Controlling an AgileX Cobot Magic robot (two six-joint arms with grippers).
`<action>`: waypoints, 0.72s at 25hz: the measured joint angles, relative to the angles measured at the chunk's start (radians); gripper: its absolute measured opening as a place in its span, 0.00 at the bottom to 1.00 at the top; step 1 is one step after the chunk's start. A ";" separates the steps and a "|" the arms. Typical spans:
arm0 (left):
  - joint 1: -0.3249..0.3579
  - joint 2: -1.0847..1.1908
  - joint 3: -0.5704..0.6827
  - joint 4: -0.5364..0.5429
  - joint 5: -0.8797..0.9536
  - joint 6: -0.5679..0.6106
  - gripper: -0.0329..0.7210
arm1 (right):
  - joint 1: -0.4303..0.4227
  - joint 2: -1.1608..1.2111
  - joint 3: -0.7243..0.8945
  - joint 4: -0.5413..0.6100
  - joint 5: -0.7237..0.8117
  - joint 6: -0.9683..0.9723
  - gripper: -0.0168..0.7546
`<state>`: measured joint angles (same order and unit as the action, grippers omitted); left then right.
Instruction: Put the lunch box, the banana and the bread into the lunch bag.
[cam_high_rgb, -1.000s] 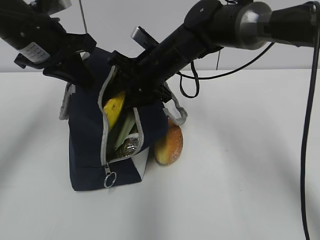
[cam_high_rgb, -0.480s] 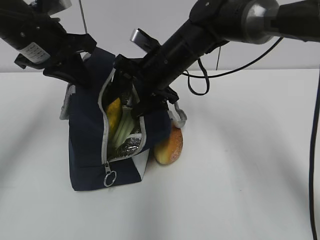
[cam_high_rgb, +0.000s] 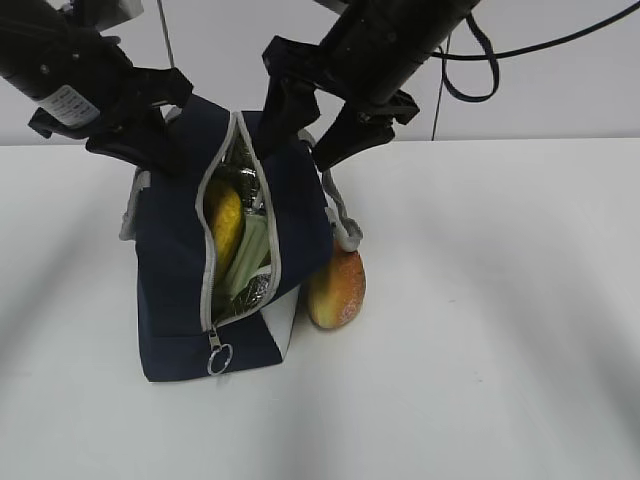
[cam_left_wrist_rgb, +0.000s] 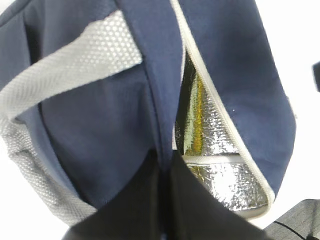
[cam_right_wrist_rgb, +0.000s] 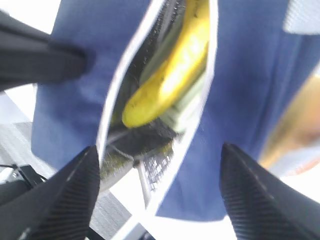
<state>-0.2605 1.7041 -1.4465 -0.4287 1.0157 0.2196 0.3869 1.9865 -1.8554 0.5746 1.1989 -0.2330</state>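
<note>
The navy lunch bag (cam_high_rgb: 170, 290) stands left of centre with its zipper open. Inside it the yellow banana (cam_high_rgb: 225, 220) and the sage-green lid of the lunch box (cam_high_rgb: 248, 255) show against silver lining. The bread (cam_high_rgb: 338, 285) lies on the table against the bag's right side. My left gripper (cam_high_rgb: 160, 150) is shut on the bag's upper left fabric edge (cam_left_wrist_rgb: 157, 125). My right gripper (cam_high_rgb: 305, 125) is open and empty just above the bag's opening; its wrist view looks down at the banana (cam_right_wrist_rgb: 175, 75) in the bag (cam_right_wrist_rgb: 250, 100).
The white table (cam_high_rgb: 480, 330) spreads to the right and front of the bag. The bag's metal ring pull (cam_high_rgb: 220, 357) hangs at the bottom of the zipper. A grey webbing handle (cam_high_rgb: 345, 225) hangs above the bread.
My right gripper has pulled up out of the bag's opening and now hangs open above it. The banana stays inside the bag. The left gripper has not moved.
</note>
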 joint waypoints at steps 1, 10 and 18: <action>0.000 0.000 0.000 0.000 0.002 0.000 0.04 | 0.000 -0.018 0.023 -0.011 0.000 0.000 0.73; 0.000 0.000 0.000 -0.001 0.012 0.000 0.04 | -0.001 -0.341 0.548 -0.030 -0.324 -0.011 0.69; 0.000 0.000 0.000 -0.002 0.013 0.000 0.04 | -0.001 -0.468 0.930 0.028 -0.574 -0.014 0.69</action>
<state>-0.2605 1.7041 -1.4465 -0.4306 1.0285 0.2196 0.3855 1.5183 -0.9257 0.6024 0.6252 -0.2466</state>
